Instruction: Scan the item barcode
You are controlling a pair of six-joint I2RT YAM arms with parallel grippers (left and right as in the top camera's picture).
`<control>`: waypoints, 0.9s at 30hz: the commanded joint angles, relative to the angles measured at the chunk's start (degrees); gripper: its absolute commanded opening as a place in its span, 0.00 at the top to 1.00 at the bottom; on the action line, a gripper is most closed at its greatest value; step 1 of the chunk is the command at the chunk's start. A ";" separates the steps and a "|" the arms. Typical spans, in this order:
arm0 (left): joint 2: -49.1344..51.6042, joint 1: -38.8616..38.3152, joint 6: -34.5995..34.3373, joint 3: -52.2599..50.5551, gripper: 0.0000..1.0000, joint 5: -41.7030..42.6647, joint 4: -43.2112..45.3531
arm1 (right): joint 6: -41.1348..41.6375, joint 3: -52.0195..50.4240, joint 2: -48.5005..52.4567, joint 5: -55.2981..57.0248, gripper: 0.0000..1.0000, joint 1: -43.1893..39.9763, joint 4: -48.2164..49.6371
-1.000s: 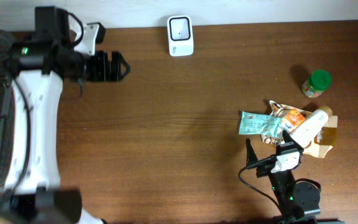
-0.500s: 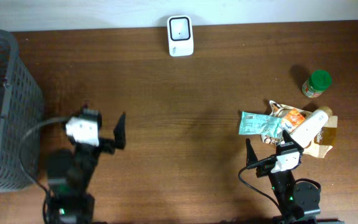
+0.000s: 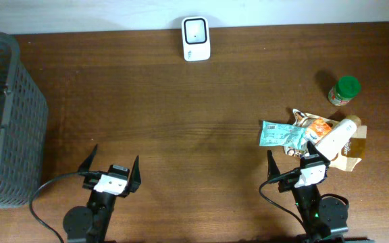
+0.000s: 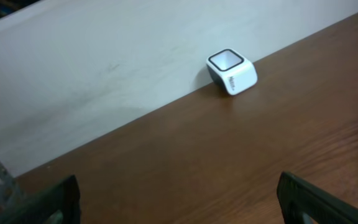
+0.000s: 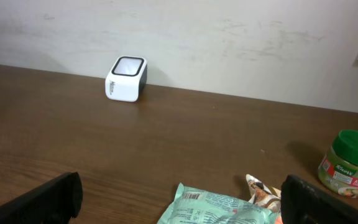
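A: state of left fingers (image 4: 303, 198)?
B: spread wide, nothing held; white scanner (image 4: 232, 71) is seen well ahead of them, against the wall (image 4: 104, 62); mesh basket (image 3: 5, 101) is off to their left.
A: right fingers (image 5: 328, 202)?
B: spread wide too, nothing gripped; teal packet (image 5: 210, 208) is laid flat just ahead, between them; white bottle (image 3: 336, 138) is piled just right of it; green-lidded jar (image 5: 350, 165) is set further ahead-right; all on the bench (image 3: 181, 121).
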 commanded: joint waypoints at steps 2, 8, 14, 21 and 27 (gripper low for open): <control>-4.70 1.09 1.62 -3.52 0.01 -0.35 -0.66 | 0.04 -0.42 -0.39 -0.26 0.02 0.26 -0.07; -4.63 1.03 1.53 -3.52 0.01 -0.37 -1.14 | 0.04 -0.42 -0.39 -0.26 0.02 0.26 -0.07; -4.63 1.03 1.53 -3.52 0.01 -0.37 -1.14 | 0.04 -0.42 -0.39 -0.26 0.02 0.26 -0.07; -4.63 1.03 1.53 -3.52 0.01 -0.37 -1.14 | 0.04 -0.42 -0.39 -0.26 0.02 0.26 -0.07; -4.63 1.03 1.53 -3.52 0.01 -0.37 -1.14 | 0.04 -0.42 -0.39 -0.26 0.02 0.26 -0.07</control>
